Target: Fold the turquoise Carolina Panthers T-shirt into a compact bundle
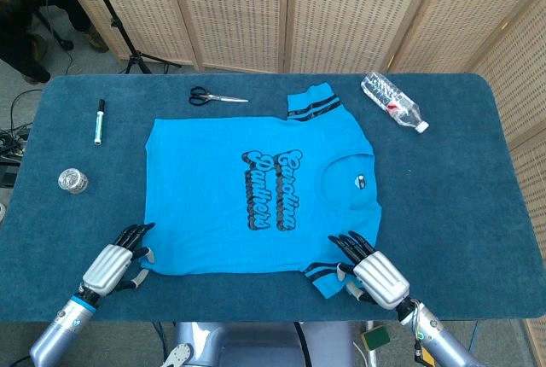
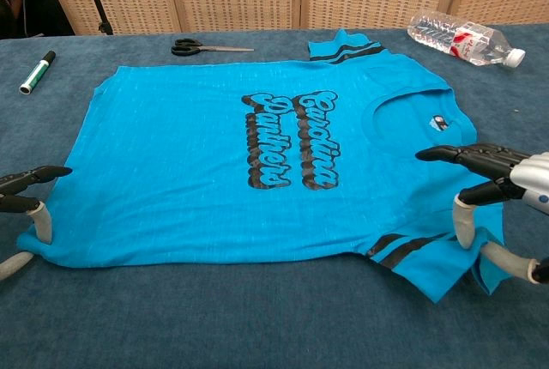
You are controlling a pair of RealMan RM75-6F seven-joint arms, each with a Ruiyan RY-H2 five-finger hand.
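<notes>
The turquoise T-shirt (image 1: 256,188) (image 2: 171,163) lies flat, print up, on the blue table, with its collar toward the right and its hem toward the left. My left hand (image 1: 111,266) (image 2: 21,202) sits at the near hem corner with its fingers spread; its pale fingertips (image 2: 41,227) touch the cloth edge, and the hem corner is pinched between them. My right hand (image 1: 375,273) (image 2: 497,184) holds the near striped sleeve (image 2: 429,262) pinched between its pale fingertips.
Black scissors (image 1: 213,96) (image 2: 202,46) lie just beyond the shirt's far edge. A marker (image 1: 99,121) (image 2: 36,72) and a small round glass object (image 1: 73,180) are on the left. A water bottle (image 1: 394,102) (image 2: 463,40) lies far right. Wicker screens stand behind the table.
</notes>
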